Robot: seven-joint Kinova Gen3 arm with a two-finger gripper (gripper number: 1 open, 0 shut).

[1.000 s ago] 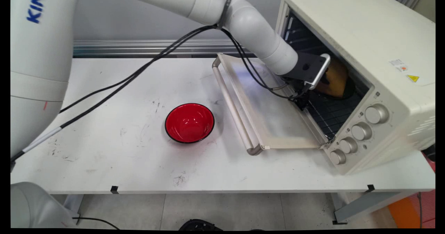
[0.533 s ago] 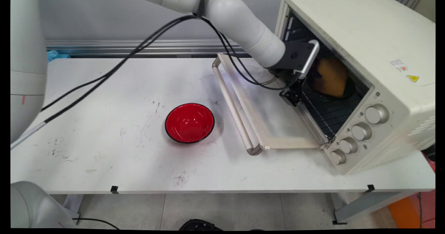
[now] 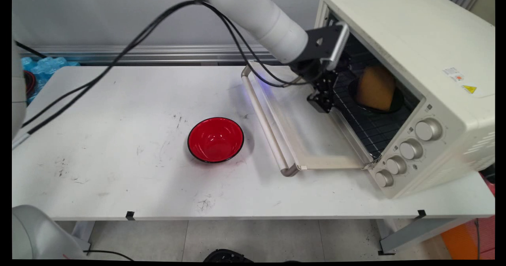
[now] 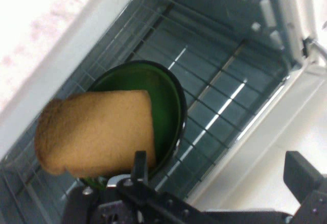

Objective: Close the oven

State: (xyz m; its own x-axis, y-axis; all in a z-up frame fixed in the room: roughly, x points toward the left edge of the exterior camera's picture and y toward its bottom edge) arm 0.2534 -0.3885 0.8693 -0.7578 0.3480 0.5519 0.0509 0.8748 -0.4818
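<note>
Gripper: black two-finger gripper (image 3: 319,99), upper right of centre in the main view, at the mouth of the oven (image 3: 415,40) and above the hinge end of the door. Fingers spread apart, nothing between them, touching nothing that I can see.
Bread: brown slice (image 3: 375,87) inside the oven, lying on the plate and overhanging its rim; lower left of the hand view. Near the gripper, not in contact.
Plate: dark green, round (image 4: 167,99), sits on the wire rack (image 3: 371,128) deep in the oven cavity.
Oven: cream toaster oven, right side of the frame, four knobs (image 3: 411,149) down its front panel.
Door: oven door (image 3: 312,143) dropped fully open, flat over the table, handle bar toward frame centre.
Bowl: red bowl (image 3: 215,139), black rim, empty, upright, centre of the frame, just left of the door handle, well apart from the gripper.
Table: white, scuffed (image 3: 118,159); carries the oven and the bowl.
Cables: black cables (image 3: 118,60) hang from the arm across the upper left.
State of things: bread and plate are in the oven, door open, bowl empty, gripper holds nothing.
</note>
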